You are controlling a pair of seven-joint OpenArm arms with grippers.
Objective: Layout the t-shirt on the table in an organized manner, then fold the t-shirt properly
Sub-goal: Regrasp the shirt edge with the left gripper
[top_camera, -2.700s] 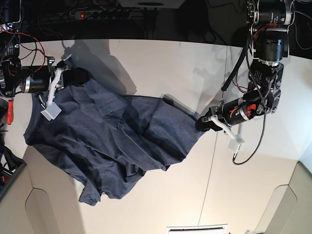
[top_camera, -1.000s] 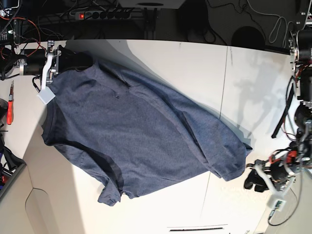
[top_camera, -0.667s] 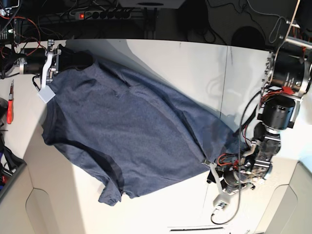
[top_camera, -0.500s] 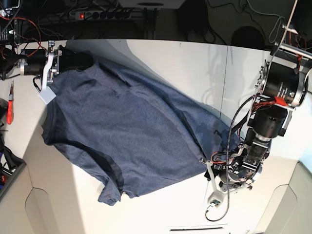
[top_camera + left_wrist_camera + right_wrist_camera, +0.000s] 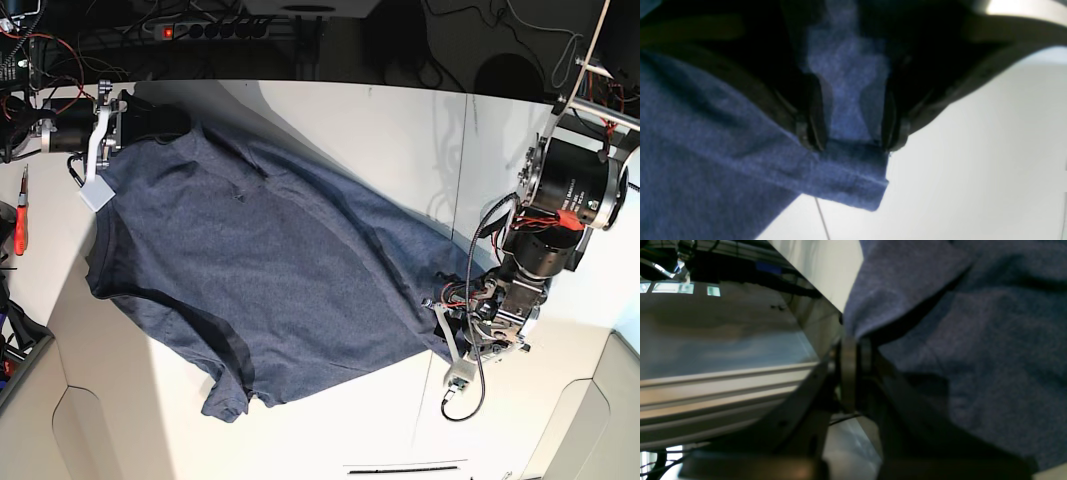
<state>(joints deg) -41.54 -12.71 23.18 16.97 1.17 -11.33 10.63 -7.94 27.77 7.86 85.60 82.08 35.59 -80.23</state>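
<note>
In the left wrist view, the left gripper (image 5: 848,146) stands with its jaws wide apart, straddling a hemmed corner of the t-shirt (image 5: 716,150) without pinching it; the cloth corner lies flat on the white counter (image 5: 973,160), and a thin dark seam (image 5: 821,216) runs off below it. In the base view this gripper (image 5: 470,335) sits at the lower right of the frame, over the shirt's right-hand corner. The t-shirt (image 5: 270,270) spreads diagonally across the counter (image 5: 400,140) from upper left to lower right, plain dark blue side up, one sleeve at the lower left. Farther off, at the upper left, the right gripper (image 5: 125,125) is clamped tight on the shirt's far corner; the right wrist view shows fabric (image 5: 957,340) pinched between its closed jaws at the counter's edge.
</note>
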